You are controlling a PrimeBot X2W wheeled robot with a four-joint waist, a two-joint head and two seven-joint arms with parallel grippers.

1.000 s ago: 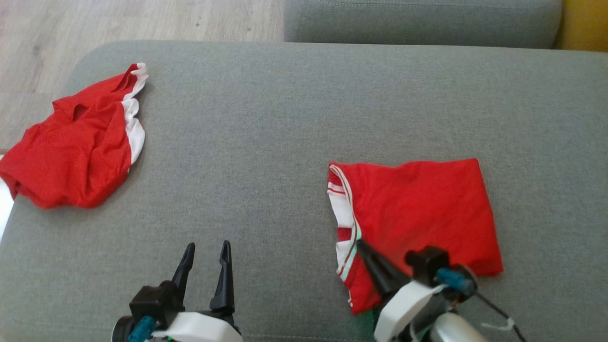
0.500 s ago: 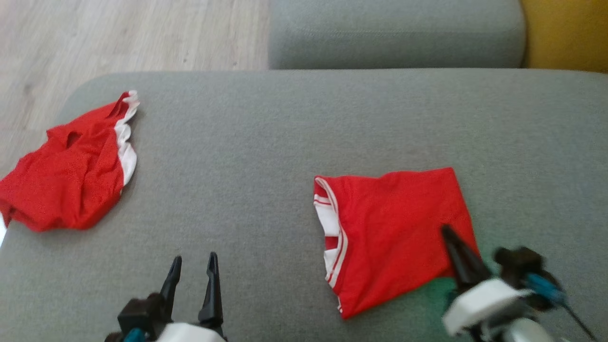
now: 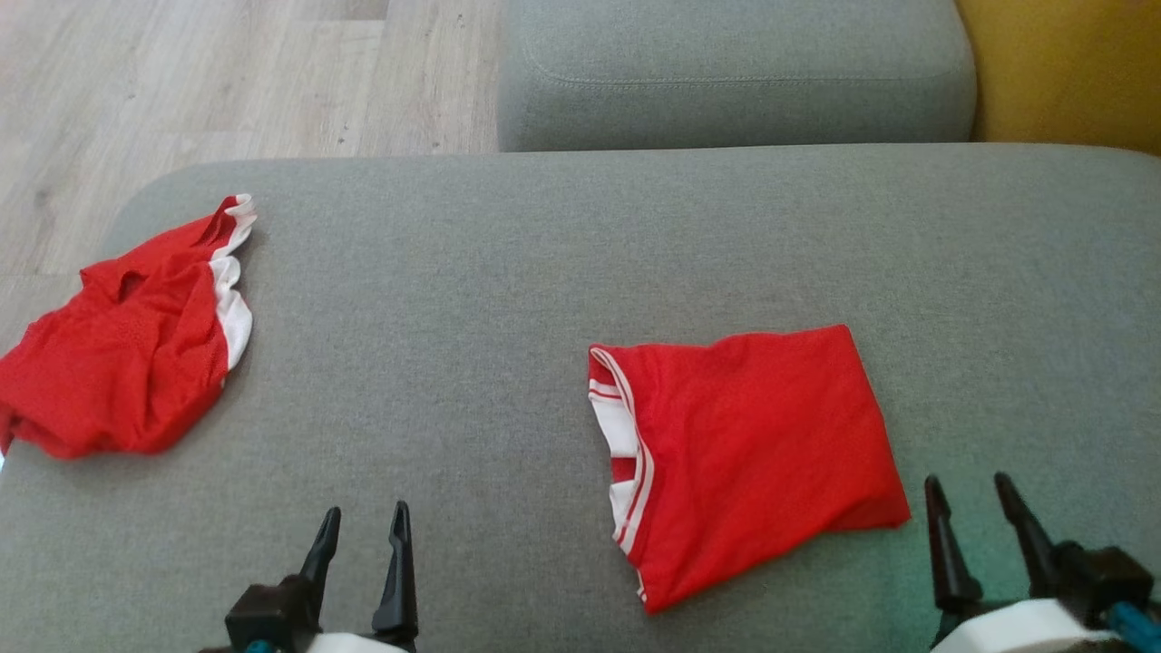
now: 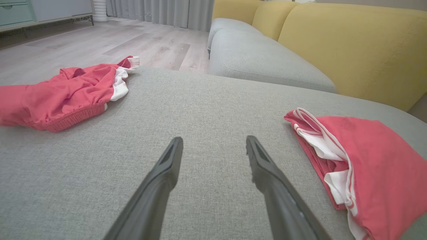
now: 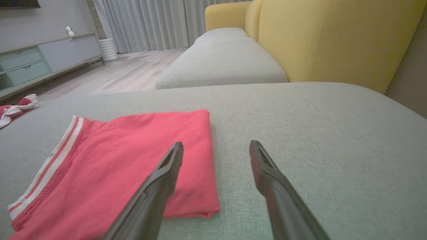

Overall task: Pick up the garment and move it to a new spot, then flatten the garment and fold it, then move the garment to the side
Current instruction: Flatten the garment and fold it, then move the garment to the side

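A folded red garment with white striped trim [image 3: 744,444] lies flat on the grey sofa cushion [image 3: 508,272], right of centre; it also lies at the right of the left wrist view [image 4: 363,163] and at the left of the right wrist view [image 5: 126,160]. My right gripper [image 3: 966,499] stands open and empty just off the garment's near right corner, apart from it [image 5: 215,146]. At the lower left, my left gripper [image 3: 363,526] is open over bare cushion [image 4: 213,143].
A second crumpled red and white garment [image 3: 127,354] lies at the cushion's far left edge [image 4: 63,96]. Beyond the cushion are another grey seat [image 3: 735,73], a yellow backrest [image 3: 1061,73] and wooden floor [image 3: 181,82].
My right gripper has pulled back to the right off the folded garment and opened. The head camera has tilted, shifting the whole picture down. The left arm drew back slightly.
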